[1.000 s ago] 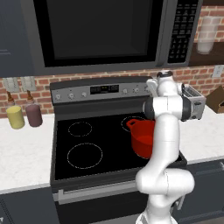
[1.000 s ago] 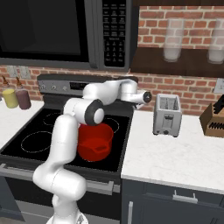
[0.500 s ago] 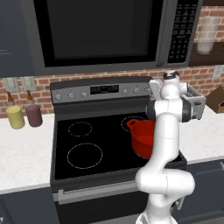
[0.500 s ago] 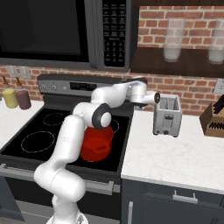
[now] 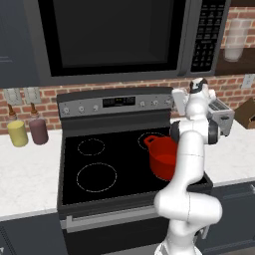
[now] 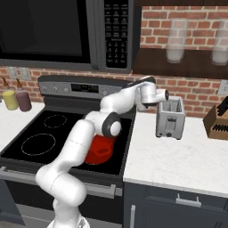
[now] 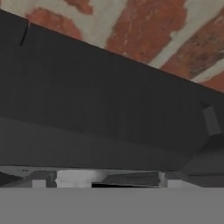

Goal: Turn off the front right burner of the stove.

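The stove (image 5: 112,167) has a black glass top with white rings and a grey back panel (image 5: 114,103) carrying small knobs (image 5: 149,103) and a display. A red pot (image 5: 162,158) sits on its front right burner, also in the right base view (image 6: 99,149). My gripper (image 6: 165,94) is held high past the panel's right end, close to the brick wall and just left of the toaster (image 6: 169,118). The left base view shows my gripper (image 5: 199,85) from behind. The fingers are too small and too hidden to show their gap. The hand view has a dark slanted surface (image 7: 109,109) under brick (image 7: 144,35).
A dark microwave (image 5: 114,35) hangs above the stove. Two bottles (image 5: 27,132) stand on the left counter. A knife block (image 6: 218,122) stands at the far right, and glass jars (image 6: 177,41) sit on the shelf above the toaster.
My hand has swung right and slightly up, from in front of the panel's right knobs to beyond the panel's end near the toaster. The pot has stayed put.
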Controlling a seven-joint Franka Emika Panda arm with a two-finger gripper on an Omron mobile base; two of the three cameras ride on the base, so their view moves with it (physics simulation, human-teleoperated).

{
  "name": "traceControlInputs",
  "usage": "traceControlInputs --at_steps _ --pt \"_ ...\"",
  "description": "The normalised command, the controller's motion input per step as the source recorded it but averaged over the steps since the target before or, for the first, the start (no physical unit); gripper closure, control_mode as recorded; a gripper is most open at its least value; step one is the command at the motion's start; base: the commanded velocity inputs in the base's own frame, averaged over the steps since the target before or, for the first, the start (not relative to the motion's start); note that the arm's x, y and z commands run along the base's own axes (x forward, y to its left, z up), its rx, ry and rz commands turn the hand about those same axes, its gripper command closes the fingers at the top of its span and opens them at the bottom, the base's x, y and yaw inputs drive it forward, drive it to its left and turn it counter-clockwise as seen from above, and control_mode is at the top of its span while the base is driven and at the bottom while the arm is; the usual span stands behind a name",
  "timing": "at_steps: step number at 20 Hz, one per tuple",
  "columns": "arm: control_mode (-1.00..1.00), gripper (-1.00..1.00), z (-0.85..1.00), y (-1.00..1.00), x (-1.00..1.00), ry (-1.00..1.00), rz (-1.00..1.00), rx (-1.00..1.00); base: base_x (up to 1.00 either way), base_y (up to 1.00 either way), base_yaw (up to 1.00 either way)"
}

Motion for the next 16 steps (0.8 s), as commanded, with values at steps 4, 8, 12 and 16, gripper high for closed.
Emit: traceControlInputs --at_steps 4,8,12,16 --pt "-1.0 -1.0 0.0 0.21 0.05 -0.11 -0.04 -0.01 0.0 0.0 0.0" --pt "-1.0 -1.0 0.0 0.26 -0.01 -0.16 0.0 -0.07 0.0 0.0 0.0" --pt "-1.0 -1.0 0.0 0.3 0.04 -0.16 -0.05 -0.09 0.0 0.0 0.0" --pt "-1.0 -1.0 0.0 0.16 0.08 -0.08 -0.09 -0.02 0.0 0.0 0.0"
